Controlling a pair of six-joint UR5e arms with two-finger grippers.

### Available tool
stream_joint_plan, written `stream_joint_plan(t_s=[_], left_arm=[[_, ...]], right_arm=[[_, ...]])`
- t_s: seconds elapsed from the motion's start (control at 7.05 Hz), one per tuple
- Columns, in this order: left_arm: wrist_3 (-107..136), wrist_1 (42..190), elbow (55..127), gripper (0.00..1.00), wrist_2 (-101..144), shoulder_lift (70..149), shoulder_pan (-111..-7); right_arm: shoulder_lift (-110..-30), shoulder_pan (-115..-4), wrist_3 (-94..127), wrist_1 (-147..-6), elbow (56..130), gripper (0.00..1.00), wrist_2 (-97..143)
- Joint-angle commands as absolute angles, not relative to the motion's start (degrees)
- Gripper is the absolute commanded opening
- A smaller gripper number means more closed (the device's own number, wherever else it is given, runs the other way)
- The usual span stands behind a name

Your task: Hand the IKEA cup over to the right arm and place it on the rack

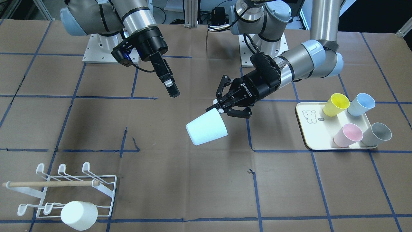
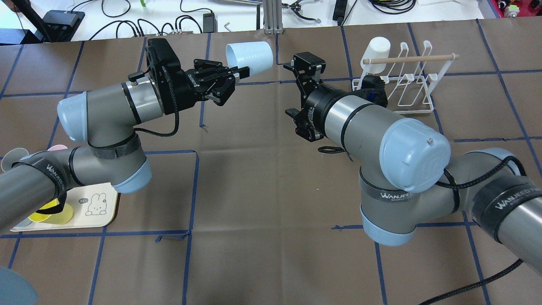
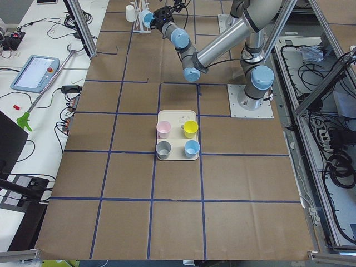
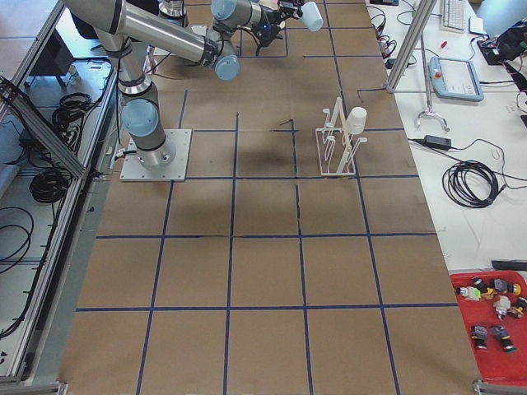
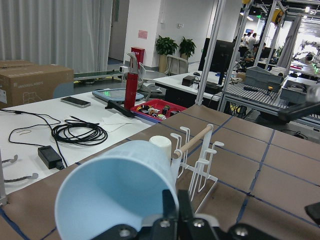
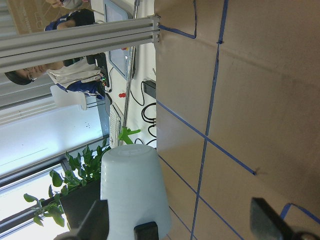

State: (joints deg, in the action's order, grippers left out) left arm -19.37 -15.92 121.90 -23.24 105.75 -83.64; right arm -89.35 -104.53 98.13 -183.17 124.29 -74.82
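Observation:
The IKEA cup (image 1: 206,129) is pale blue and hangs on its side above the middle of the table. My left gripper (image 1: 220,108) is shut on its rim, one finger inside the mouth, as the left wrist view shows on the cup (image 5: 117,192). My right gripper (image 1: 171,87) is open and empty, a short way from the cup's closed base, apart from it. In the right wrist view the cup (image 6: 132,187) shows ahead near one finger (image 6: 95,220). The rack (image 1: 75,190), white wire with a wooden dowel, stands at the table's edge on my right side.
A white cup (image 1: 79,215) hangs on one of the rack's pegs (image 2: 406,84). A cream tray (image 1: 310,129) on my left side holds yellow, blue, pink and grey cups. Blue tape lines cross the brown table. Cables and devices lie beyond the far edge.

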Motion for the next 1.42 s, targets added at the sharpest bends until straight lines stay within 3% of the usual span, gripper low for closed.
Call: stream_joint_plan(t_s=[0.0,1.28], left_arm=[[-19.1,-19.0,124.5,0.0,-21.8,105.4,-83.3],[-19.0,-19.1,124.6,0.01,-21.8,105.4,-83.4]], right_arm=[[-87.5,-105.6,98.5,-183.2,122.0,1.0,-75.0],[-80.5,-106.1,93.3,-183.3,115.8,0.99,-74.7]])
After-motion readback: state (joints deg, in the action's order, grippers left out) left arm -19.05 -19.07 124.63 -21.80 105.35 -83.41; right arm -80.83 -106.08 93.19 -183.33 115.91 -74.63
